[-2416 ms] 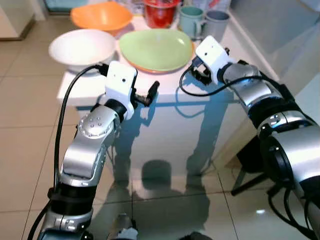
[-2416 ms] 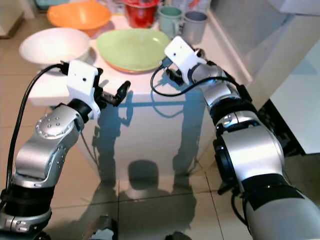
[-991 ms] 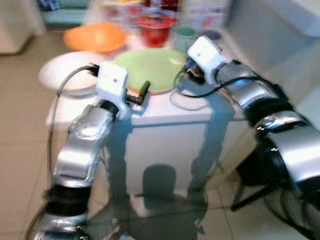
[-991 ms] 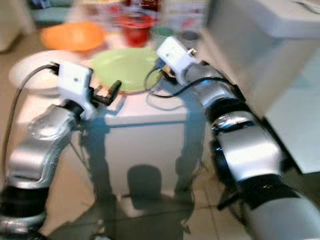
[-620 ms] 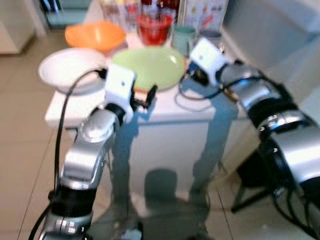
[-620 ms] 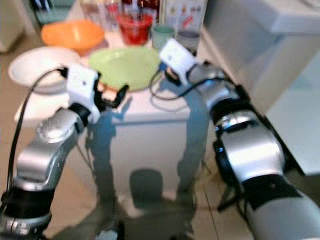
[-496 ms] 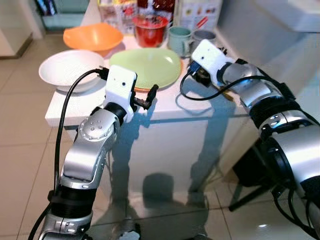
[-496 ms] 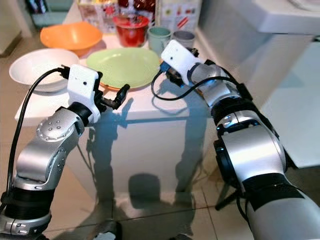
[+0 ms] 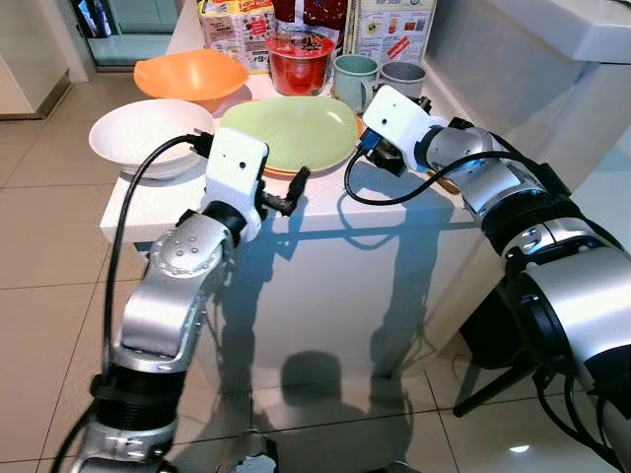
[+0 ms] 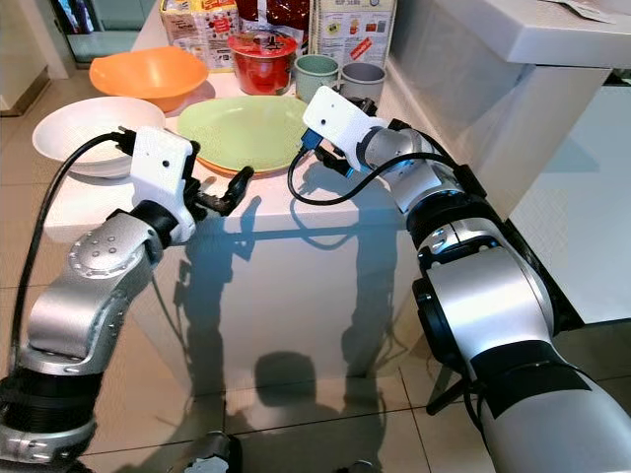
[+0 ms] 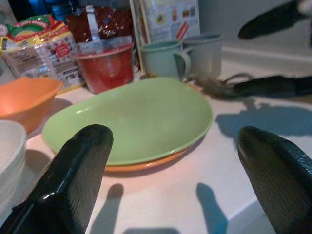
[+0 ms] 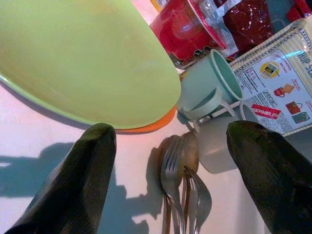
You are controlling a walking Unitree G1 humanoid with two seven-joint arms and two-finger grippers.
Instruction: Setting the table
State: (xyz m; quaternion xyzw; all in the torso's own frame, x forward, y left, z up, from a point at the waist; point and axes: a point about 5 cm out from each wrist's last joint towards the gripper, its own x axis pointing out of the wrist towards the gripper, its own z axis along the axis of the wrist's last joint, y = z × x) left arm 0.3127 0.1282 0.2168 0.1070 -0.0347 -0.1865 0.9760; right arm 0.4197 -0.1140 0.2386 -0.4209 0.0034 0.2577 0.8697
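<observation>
A white tabletop (image 9: 325, 212) carries a green plate (image 9: 289, 131) stacked on an orange one. The left gripper (image 9: 288, 193) hovers at its near rim, jaws spread. The right gripper (image 12: 168, 161), jaws spread, hangs over forks (image 12: 178, 170) lying beside the green mug (image 12: 207, 85), visible from the right wrist.

Forks (image 12: 181, 195) are lying on the table (image 9: 394, 212) right of the stacked plates (image 9: 289, 131), with two mugs (image 9: 377, 79) sitting just behind.
</observation>
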